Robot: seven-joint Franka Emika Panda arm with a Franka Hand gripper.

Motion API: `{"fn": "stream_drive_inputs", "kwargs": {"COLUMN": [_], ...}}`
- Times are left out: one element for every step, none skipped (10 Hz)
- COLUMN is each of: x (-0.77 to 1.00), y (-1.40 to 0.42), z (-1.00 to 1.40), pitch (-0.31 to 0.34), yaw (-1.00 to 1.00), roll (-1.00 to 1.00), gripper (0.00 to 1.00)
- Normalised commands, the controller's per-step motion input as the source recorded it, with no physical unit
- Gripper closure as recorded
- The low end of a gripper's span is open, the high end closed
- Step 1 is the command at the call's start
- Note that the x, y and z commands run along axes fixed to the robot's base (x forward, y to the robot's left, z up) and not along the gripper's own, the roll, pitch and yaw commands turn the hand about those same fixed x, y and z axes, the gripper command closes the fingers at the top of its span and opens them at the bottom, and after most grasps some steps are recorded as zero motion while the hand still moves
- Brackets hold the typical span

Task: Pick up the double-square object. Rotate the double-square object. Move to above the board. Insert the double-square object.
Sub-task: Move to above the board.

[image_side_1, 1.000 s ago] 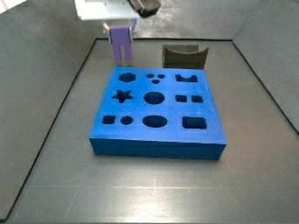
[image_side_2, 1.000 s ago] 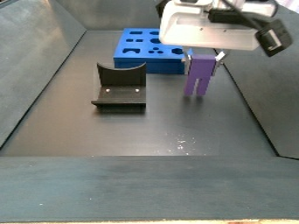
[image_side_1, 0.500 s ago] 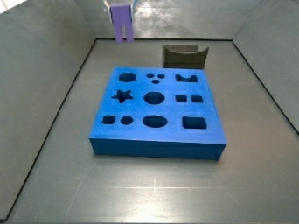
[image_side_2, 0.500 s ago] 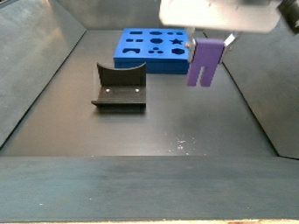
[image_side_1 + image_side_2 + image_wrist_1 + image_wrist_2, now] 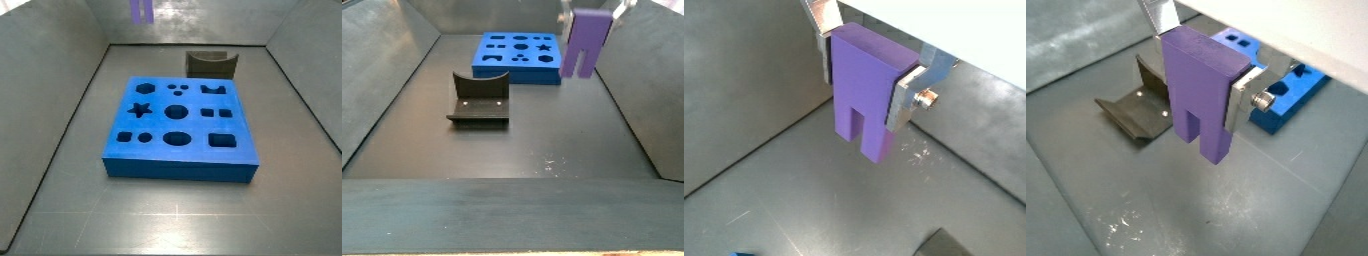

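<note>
The purple block (image 5: 869, 88) hangs upright in the air, its long axis vertical. Its lower end is split by a narrow slot into two short legs that point down at the grey floor (image 5: 778, 200); its upper end sits between the fingers. In both wrist views the gripper (image 5: 1197, 62) pinches the block from two opposite sides, a silver finger plate (image 5: 914, 92) pressed flat against one face and the other plate (image 5: 820, 18) against the far face.

In a side view the block (image 5: 587, 40) shows near the upper edge of the picture, well above the floor, just beside the right end of the blue board (image 5: 519, 58). In a side view only its lower legs (image 5: 140, 11) show at the very top edge, beyond the far side of the board (image 5: 182, 128), so the block is lifted high and is not over the cut-outs.

The board lies flat on the floor with its dark shaped holes facing up. The dark open-fronted holder (image 5: 478, 101) stands on the floor apart from the board.

No writing, label or brand can be read on the block, the board or the holder.
</note>
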Motion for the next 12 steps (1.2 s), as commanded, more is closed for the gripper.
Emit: {"fn": "stream_drive_inputs", "kwargs": {"x": [0.02,0.01,0.01,0.22,0.22,0.23,0.23,0.24,0.24,0.25,0.26,0.27], "y": [0.09,0.06,0.05,-1.00,-1.00,-1.00,-1.00,-1.00,-1.00,-1.00,-1.00,-1.00], "z": [0.64,0.38,0.27,0.29,0.28,0.29,0.29,0.28,0.29,0.29,0.29,0.28], "pitch": [0.077,0.077,0.076,0.476,0.468,0.399,0.295,0.183,0.143,0.116,0.115,0.121], "yaw": [-0.04,-0.04,-0.04,-0.17,-0.17,-0.05,-0.02,0.01,0.01,0.01,0.01,0.01], "roll": [-0.08,-0.06,-0.05,0.16,0.16,0.17,0.11,0.07,0.04,0.00,0.00,0.00], "gripper": [1.00,1.00,1.00,1.00,1.00,1.00,1.00,1.00,1.00,1.00,1.00,1.00]}}
